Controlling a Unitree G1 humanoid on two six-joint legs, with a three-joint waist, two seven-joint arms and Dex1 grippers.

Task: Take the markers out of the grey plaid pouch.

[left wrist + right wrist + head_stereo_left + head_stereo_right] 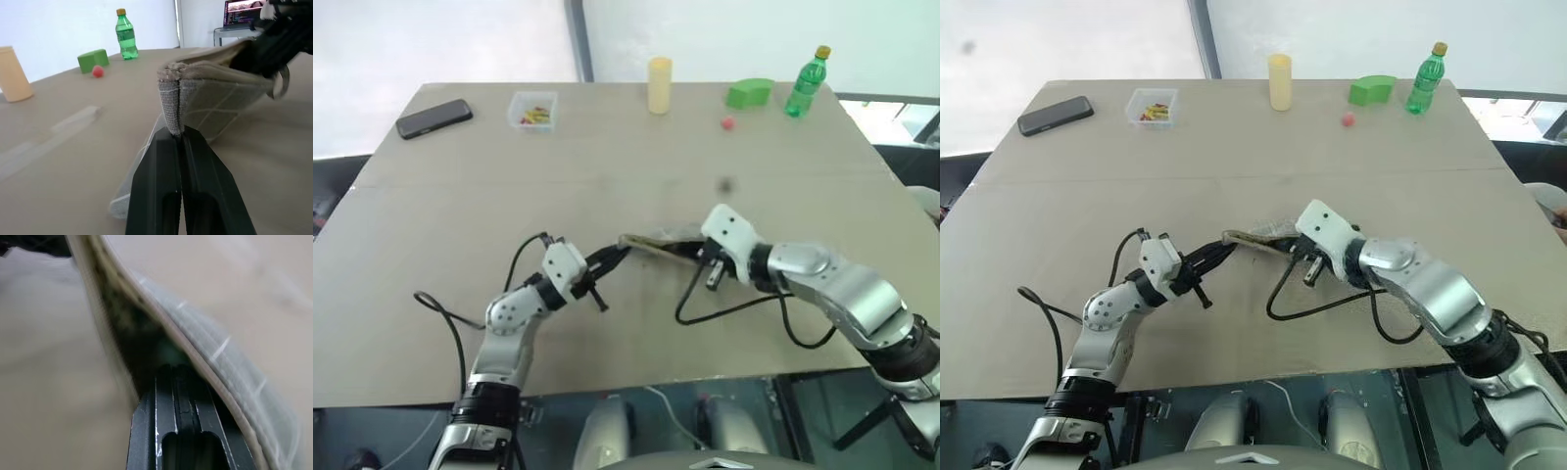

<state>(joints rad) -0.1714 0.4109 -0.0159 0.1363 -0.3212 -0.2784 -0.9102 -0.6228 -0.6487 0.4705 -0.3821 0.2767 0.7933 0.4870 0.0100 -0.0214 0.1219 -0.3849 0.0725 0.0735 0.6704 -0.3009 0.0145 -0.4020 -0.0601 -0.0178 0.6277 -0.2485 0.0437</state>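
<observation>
The pouch (658,244) is held up just over the worktop (607,157), between the two grippers. The left gripper (179,131) has its jaws shut on one corner of the pouch. The left wrist view shows that pinch close up, and a screen (243,11) far back. The right gripper (177,373) has its jaws shut, poked inside the open pouch. A phone (433,117), box (532,109), cup (660,85), block (750,93), ball (727,123) and bottle (807,82) sit at the far edge.
</observation>
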